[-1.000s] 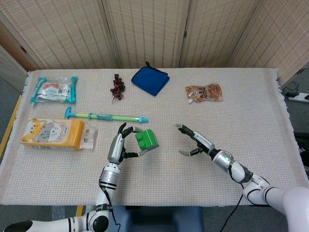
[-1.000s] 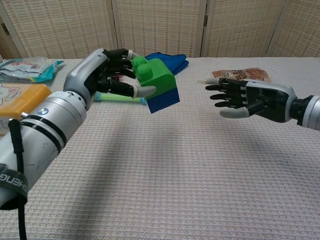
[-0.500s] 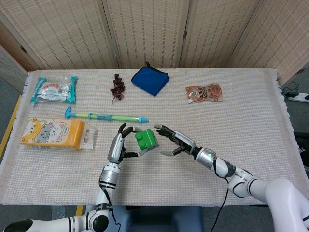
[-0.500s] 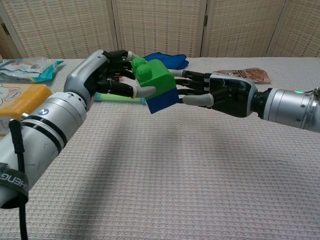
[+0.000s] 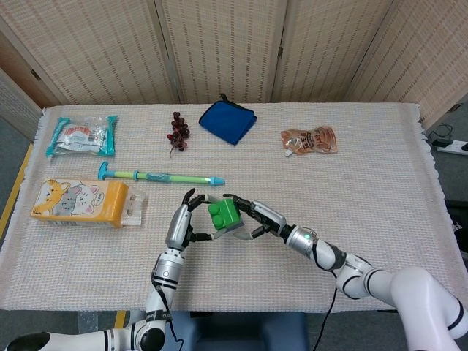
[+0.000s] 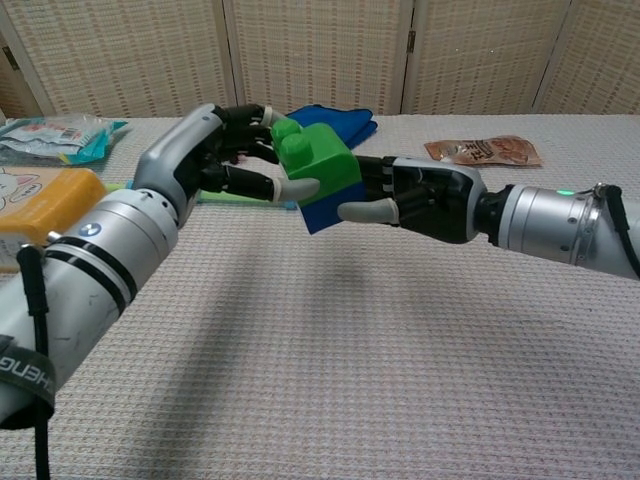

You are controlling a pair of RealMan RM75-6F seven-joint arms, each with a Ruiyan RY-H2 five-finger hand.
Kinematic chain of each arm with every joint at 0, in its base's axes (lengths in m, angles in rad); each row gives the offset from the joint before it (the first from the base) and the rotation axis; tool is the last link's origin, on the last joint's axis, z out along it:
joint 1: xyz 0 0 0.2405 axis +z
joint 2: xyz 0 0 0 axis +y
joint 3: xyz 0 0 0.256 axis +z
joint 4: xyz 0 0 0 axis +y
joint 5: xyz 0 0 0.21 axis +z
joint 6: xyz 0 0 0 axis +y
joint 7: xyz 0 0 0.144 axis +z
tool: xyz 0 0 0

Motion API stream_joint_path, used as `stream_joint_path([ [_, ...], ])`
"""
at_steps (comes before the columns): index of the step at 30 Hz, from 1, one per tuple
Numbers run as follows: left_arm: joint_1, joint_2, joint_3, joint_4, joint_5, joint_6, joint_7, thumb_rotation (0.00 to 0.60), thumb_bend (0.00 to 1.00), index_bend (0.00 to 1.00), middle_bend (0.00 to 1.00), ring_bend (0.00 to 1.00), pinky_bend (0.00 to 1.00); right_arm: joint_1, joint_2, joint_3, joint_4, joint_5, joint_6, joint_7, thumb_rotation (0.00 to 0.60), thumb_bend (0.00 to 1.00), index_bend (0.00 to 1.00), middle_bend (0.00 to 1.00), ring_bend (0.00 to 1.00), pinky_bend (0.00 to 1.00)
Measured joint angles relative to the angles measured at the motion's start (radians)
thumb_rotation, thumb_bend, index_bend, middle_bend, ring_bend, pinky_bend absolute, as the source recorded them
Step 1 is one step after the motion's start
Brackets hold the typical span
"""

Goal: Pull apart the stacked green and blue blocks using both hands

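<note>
The stacked blocks hang above the table near its front middle, the green block [image 5: 223,215] [image 6: 316,159] on top of the blue block [image 6: 326,210]. My left hand [image 5: 181,225] [image 6: 213,160] grips the stack from the left, its thumb lying along the green block's lower edge. From the right, my right hand [image 5: 261,219] [image 6: 412,196] has closed around the stack, its thumb against the blue block's front and its other fingers behind. In the head view the blue block is hidden under the green one.
A long green and blue tube [image 5: 161,176] lies just behind my left hand. A yellow cat box [image 5: 79,202] and a sealed packet [image 5: 81,134] are at the left. Dark grapes [image 5: 177,132], a blue pouch [image 5: 227,121] and a brown snack pouch [image 5: 309,140] lie further back.
My right hand has travelled left from open air to the stack and closed on its right side. My left hand has kept hold of the stack, shifting only slightly.
</note>
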Motion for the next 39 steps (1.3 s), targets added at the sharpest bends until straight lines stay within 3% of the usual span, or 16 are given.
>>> stream_joint_path([
  [3, 0.000, 0.000, 0.000, -0.002, -0.003, -0.001, -0.003, 0.600, 0.44, 0.67, 0.85, 0.33, 0.04, 0.000, -0.002, 0.004, -0.005, 0.015, -0.006, -0.019, 0.600, 0.34, 0.39, 0.06, 0.09, 0.03],
  [9, 0.000, -0.001, 0.002, -0.002, -0.001, 0.001, -0.008, 0.600, 0.44, 0.68, 0.85, 0.33, 0.04, -0.005, -0.009, 0.020, -0.022, 0.055, -0.024, -0.072, 0.600, 0.34, 0.61, 0.26, 0.23, 0.08],
  [18, 0.000, 0.000, -0.003, -0.003, 0.004, 0.005, -0.025, 0.600, 0.44, 0.67, 0.85, 0.33, 0.03, -0.014, -0.022, 0.047, -0.043, 0.100, -0.047, -0.166, 0.600, 0.34, 0.79, 0.39, 0.33, 0.12],
  [39, 0.000, 0.035, -0.029, -0.026, 0.020, 0.020, -0.056, 0.600, 0.44, 0.67, 0.85, 0.33, 0.02, -0.048, -0.023, 0.046, -0.028, 0.116, -0.062, -0.283, 0.600, 0.34, 0.82, 0.40, 0.33, 0.13],
])
